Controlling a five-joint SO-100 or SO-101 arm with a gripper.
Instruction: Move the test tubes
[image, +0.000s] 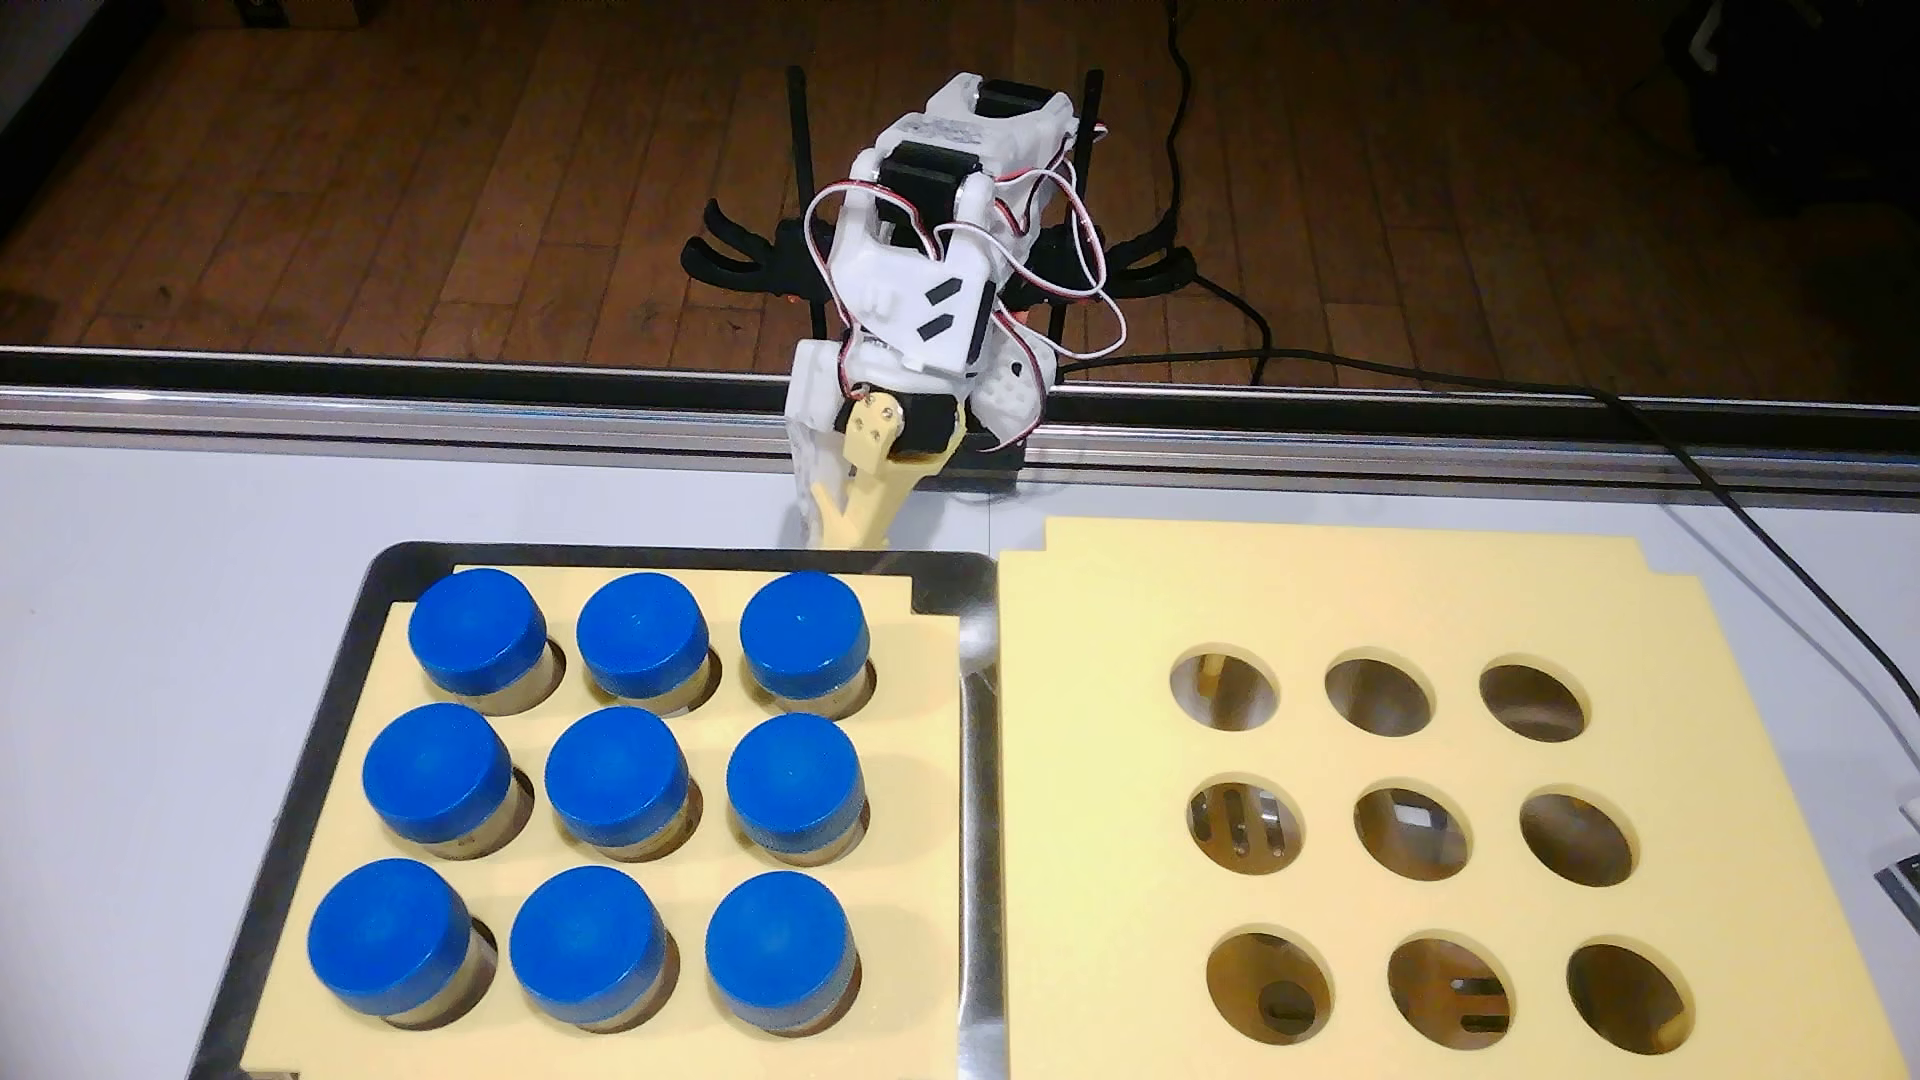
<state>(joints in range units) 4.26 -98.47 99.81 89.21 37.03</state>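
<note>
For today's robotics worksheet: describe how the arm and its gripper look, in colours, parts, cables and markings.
The arm is white printed plastic with black servo motors, looped red-and-white cables and two black slanted bars on one panel. The gripper has one white finger and one cream finger.

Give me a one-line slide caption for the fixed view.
Nine blue-capped test tubes fill the left yellow rack; the right rack stands empty, gripper poised behind.

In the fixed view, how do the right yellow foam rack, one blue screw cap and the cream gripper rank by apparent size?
1. Right yellow foam rack, clearly largest.
2. Blue screw cap, front left.
3. Cream gripper: looks smallest, though it is farther away, so unsure.
</note>
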